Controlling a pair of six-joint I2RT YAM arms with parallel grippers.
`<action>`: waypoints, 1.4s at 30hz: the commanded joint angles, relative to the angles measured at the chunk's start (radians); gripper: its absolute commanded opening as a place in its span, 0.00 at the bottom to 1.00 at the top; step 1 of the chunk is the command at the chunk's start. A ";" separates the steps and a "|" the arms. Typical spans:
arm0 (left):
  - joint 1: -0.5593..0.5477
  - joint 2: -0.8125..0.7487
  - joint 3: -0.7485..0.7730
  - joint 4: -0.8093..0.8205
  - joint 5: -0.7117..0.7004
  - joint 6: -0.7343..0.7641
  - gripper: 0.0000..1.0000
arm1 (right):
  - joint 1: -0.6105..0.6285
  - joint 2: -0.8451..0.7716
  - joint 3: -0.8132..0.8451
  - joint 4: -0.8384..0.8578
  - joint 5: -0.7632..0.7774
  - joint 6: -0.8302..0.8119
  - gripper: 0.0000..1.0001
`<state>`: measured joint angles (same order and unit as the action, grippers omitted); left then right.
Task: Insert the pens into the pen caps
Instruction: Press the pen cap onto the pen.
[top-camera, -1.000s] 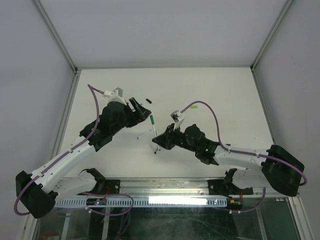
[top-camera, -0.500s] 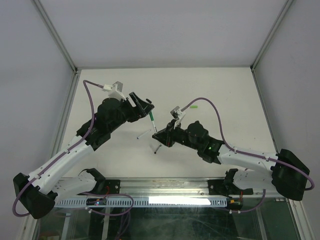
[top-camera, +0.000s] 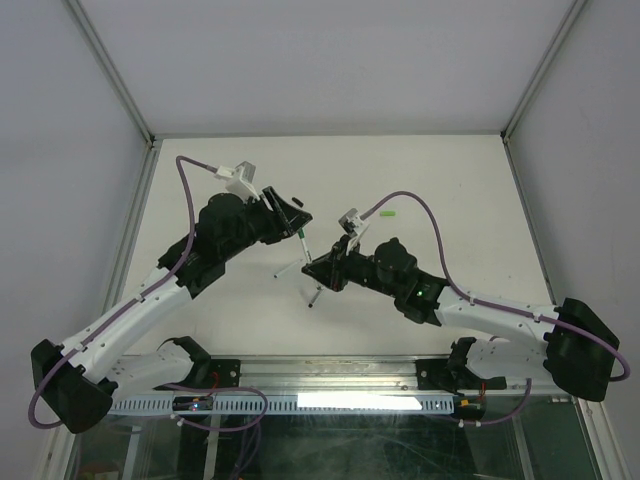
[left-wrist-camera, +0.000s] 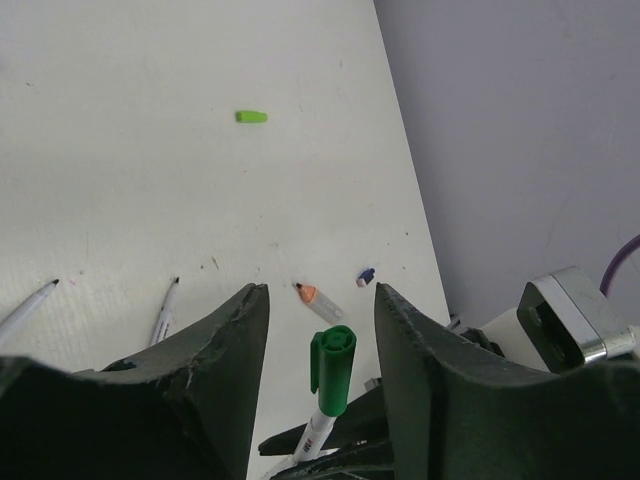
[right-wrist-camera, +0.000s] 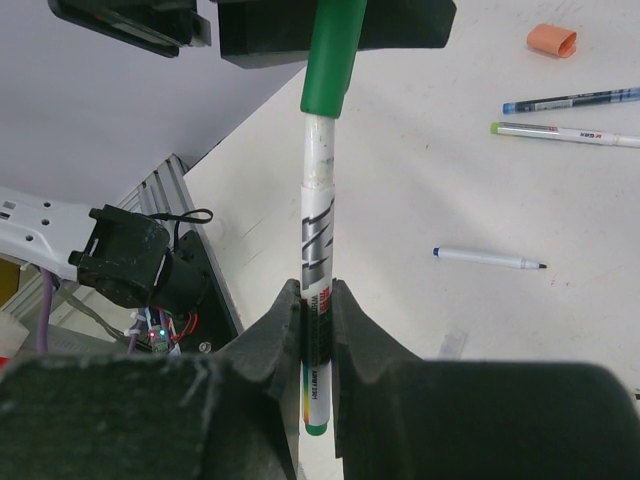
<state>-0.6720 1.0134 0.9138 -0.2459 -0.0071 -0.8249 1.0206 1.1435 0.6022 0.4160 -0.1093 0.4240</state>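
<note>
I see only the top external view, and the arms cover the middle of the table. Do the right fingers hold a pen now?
Observer: Yes. In the right wrist view the right fingers are shut on a white pen.
Operator: Is there a cap on this pen?
Observer: Yes, a dark green cap covers its far tip.
Operator: Do the left fingers grip that cap?
Observer: No. In the left wrist view the left fingers stand apart on either side of the cap and do not touch it.
</note>
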 joint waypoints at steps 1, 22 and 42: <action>0.011 0.005 0.022 0.066 0.042 0.018 0.45 | -0.001 -0.004 0.051 0.043 -0.010 -0.021 0.00; 0.010 -0.004 0.008 0.074 0.048 0.043 0.00 | -0.002 0.053 0.172 -0.149 0.120 0.073 0.00; 0.010 -0.013 -0.030 0.064 0.066 0.076 0.00 | -0.051 0.136 0.288 -0.204 0.121 0.089 0.00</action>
<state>-0.6521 1.0233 0.8917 -0.2142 -0.0055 -0.7483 1.0092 1.2568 0.8185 0.1780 -0.0566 0.5114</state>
